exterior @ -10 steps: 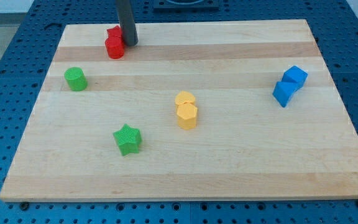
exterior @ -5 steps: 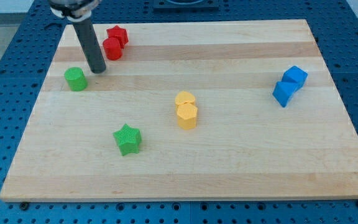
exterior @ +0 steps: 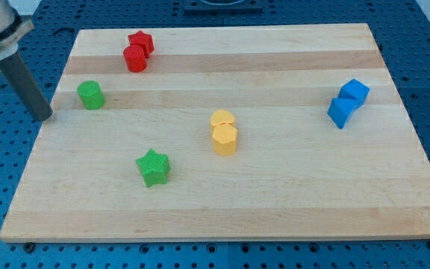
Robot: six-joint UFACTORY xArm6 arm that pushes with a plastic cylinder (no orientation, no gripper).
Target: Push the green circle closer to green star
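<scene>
My tip just left of green circle, apart.

Cut off and overlapped parts

The dark rod runs out past the view's top-left corner; the red cylinder block partly covers the red star block.

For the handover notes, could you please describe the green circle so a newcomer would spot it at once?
Start at the wooden board's left edge, where my tip rests. Just right of it sits the green circle, below the two red blocks. It is round, unlike the green star farther down.
</scene>
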